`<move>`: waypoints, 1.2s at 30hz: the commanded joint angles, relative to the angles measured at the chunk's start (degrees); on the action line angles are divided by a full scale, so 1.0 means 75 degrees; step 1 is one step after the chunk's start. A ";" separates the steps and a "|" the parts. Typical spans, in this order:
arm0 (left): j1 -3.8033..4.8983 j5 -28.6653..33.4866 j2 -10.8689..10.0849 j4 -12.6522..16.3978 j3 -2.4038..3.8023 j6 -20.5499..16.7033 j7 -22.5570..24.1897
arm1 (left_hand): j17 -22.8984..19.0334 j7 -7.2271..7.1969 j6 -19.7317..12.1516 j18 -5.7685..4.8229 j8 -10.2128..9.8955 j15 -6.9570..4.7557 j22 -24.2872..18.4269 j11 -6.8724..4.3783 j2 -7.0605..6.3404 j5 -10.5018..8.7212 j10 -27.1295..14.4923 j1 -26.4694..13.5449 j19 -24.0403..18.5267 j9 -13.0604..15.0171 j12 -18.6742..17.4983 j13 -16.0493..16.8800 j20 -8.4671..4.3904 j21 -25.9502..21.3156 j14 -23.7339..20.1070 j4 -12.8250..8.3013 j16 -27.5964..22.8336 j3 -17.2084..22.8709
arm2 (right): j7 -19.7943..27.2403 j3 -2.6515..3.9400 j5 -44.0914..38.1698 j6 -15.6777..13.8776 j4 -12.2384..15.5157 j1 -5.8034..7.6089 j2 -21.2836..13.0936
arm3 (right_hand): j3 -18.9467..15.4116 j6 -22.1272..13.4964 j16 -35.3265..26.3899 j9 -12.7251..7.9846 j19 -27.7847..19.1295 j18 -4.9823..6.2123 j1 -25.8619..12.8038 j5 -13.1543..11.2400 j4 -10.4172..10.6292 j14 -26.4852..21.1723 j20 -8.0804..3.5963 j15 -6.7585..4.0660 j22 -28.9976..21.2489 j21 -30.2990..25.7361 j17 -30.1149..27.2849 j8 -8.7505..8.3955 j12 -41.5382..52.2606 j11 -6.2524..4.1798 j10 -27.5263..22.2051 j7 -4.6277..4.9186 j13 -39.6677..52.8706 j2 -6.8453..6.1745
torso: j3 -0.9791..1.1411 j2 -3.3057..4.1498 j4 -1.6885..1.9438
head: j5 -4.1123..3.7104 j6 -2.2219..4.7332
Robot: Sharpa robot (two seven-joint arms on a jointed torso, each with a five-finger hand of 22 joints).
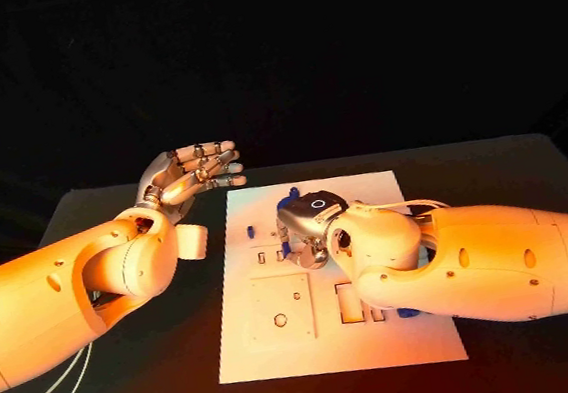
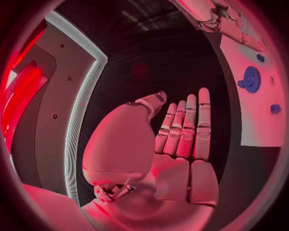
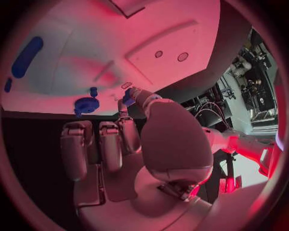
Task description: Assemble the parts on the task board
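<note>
A: Where does the head view sit?
B: Above the table, looking forward and down at a slant on the task board and both arms.
A: And the wrist views?
B: Each sits close behind its own palm, facing along the fingers. All three share the board; both wrist views catch its blue gear.

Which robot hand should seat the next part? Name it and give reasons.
Right. The right robot hand is over the task board, pinching a small blue part. The left robot hand is raised beside the board, holding nothing.
</note>
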 commanded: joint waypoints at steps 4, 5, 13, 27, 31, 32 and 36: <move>0.0007 -0.0005 0.0031 -0.0018 0.0004 0.0010 0.0008 | 0.0138 0.0057 -0.0053 0.0081 0.0083 -0.0009 0.0111 0.0038 -0.0102 0.0011 0.0003 -0.0088 -0.0151 0.0130 -0.0078 0.0070 -0.0050 0.0118 -0.0115 -0.0066 0.0029 0.0044 | -0.0028 -0.0003 -0.0107 0.0218 -0.0129 0.0036 0.0119 | 0.0443 0.0119 0.0082 0.0156 0.0755 -0.0236 -0.0302 0.0032 -0.0050 0.0886 -0.0084 -0.0022 0.2004 0.0087 0.2078 0.0248 0.0065 -0.0044 0.0140 -0.0020 0.0922 0.0147 | 0.0000 0.0003 -0.0020 | -0.0018 0.0059; 0.0007 -0.0005 0.0036 -0.0022 0.0004 0.0010 0.0009 | 0.0138 0.0057 -0.0053 0.0081 0.0083 -0.0009 0.0111 0.0038 -0.0102 0.0011 0.0003 -0.0088 -0.0151 0.0130 -0.0078 0.0070 -0.0050 0.0118 -0.0115 -0.0066 0.0029 0.0044 | -0.0031 -0.0004 -0.0133 0.0247 -0.0144 0.0042 0.0130 | 0.0443 0.0119 0.0082 0.0156 0.0755 -0.0236 -0.0302 0.0032 -0.0050 0.0886 -0.0084 -0.0022 0.2004 0.0087 0.2078 0.0248 0.0065 -0.0044 0.0140 -0.0020 0.0922 0.0147 | 0.0002 0.0007 -0.0015 | -0.0012 0.0058; 0.0007 -0.0005 0.0053 -0.0043 0.0004 0.0010 0.0011 | 0.0138 0.0057 -0.0053 0.0081 0.0083 -0.0009 0.0111 0.0038 -0.0102 0.0011 0.0003 -0.0088 -0.0151 0.0130 -0.0078 0.0070 -0.0050 0.0118 -0.0115 -0.0066 0.0029 0.0044 | -0.0043 -0.0009 -0.0239 0.0424 -0.0202 0.0072 0.0178 | 0.0447 0.0119 0.0080 0.0157 0.0757 -0.0237 -0.0304 0.0033 -0.0053 0.0885 -0.0085 -0.0024 0.2006 0.0090 0.2073 0.0250 0.0069 -0.0045 0.0144 -0.0022 0.0927 0.0148 | 0.0010 0.0004 0.0001 | -0.0016 0.0057; 0.0007 -0.0005 0.0057 -0.0040 0.0003 0.0017 0.0007 | 0.0138 0.0057 -0.0053 0.0081 0.0083 -0.0009 0.0111 0.0038 -0.0102 0.0011 0.0003 -0.0088 -0.0151 0.0130 -0.0078 0.0070 -0.0050 0.0118 -0.0115 -0.0066 0.0029 0.0044 | -0.0046 -0.0035 -0.0224 0.0526 -0.0233 0.0072 0.0264 | 0.0452 0.0122 0.0077 0.0158 0.0754 -0.0235 -0.0318 0.0032 -0.0053 0.0883 -0.0087 -0.0028 0.2002 0.0084 0.2065 0.0257 0.0068 -0.0048 0.0144 -0.0025 0.0927 0.0150 | 0.0017 0.0009 0.0000 | -0.0014 0.0027; 0.0007 -0.0005 0.0059 -0.0040 0.0003 0.0018 0.0008 | 0.0138 0.0057 -0.0053 0.0081 0.0083 -0.0009 0.0111 0.0038 -0.0102 0.0011 0.0003 -0.0088 -0.0151 0.0130 -0.0078 0.0070 -0.0050 0.0118 -0.0115 -0.0066 0.0029 0.0044 | -0.0045 -0.0047 -0.0216 0.0544 -0.0246 0.0065 0.0282 | 0.0452 0.0122 0.0077 0.0158 0.0754 -0.0235 -0.0318 0.0032 -0.0053 0.0883 -0.0087 -0.0028 0.2002 0.0084 0.2065 0.0257 0.0068 -0.0048 0.0144 -0.0025 0.0927 0.0150 | 0.0017 0.0007 0.0000 | -0.0013 0.0024; 0.0007 -0.0005 0.0059 -0.0040 0.0003 0.0018 0.0008 | 0.0138 0.0057 -0.0053 0.0081 0.0083 -0.0009 0.0111 0.0038 -0.0102 0.0011 0.0003 -0.0088 -0.0151 0.0130 -0.0078 0.0070 -0.0050 0.0118 -0.0115 -0.0066 0.0029 0.0044 | -0.0046 -0.0051 -0.0215 0.0552 -0.0251 0.0063 0.0285 | 0.0451 0.0122 0.0077 0.0159 0.0757 -0.0237 -0.0333 0.0031 -0.0049 0.0884 -0.0088 -0.0030 0.2006 0.0090 0.2067 0.0260 0.0070 -0.0048 0.0147 -0.0026 0.0930 0.0148 | 0.0017 0.0006 0.0000 | -0.0011 0.0020; 0.0007 -0.0005 0.0056 -0.0038 0.0003 0.0016 0.0008 | 0.0138 0.0057 -0.0053 0.0081 0.0083 -0.0009 0.0111 0.0038 -0.0102 0.0011 0.0003 -0.0088 -0.0151 0.0130 -0.0078 0.0070 -0.0050 0.0118 -0.0115 -0.0066 0.0029 0.0044 | -0.0047 -0.0064 -0.0217 0.0568 -0.0275 0.0059 0.0287 | 0.0451 0.0122 0.0077 0.0159 0.0757 -0.0237 -0.0333 0.0031 -0.0049 0.0884 -0.0088 -0.0030 0.2006 0.0090 0.2067 0.0260 0.0070 -0.0048 0.0147 -0.0026 0.0930 0.0148 | 0.0017 0.0008 -0.0005 | -0.0006 0.0014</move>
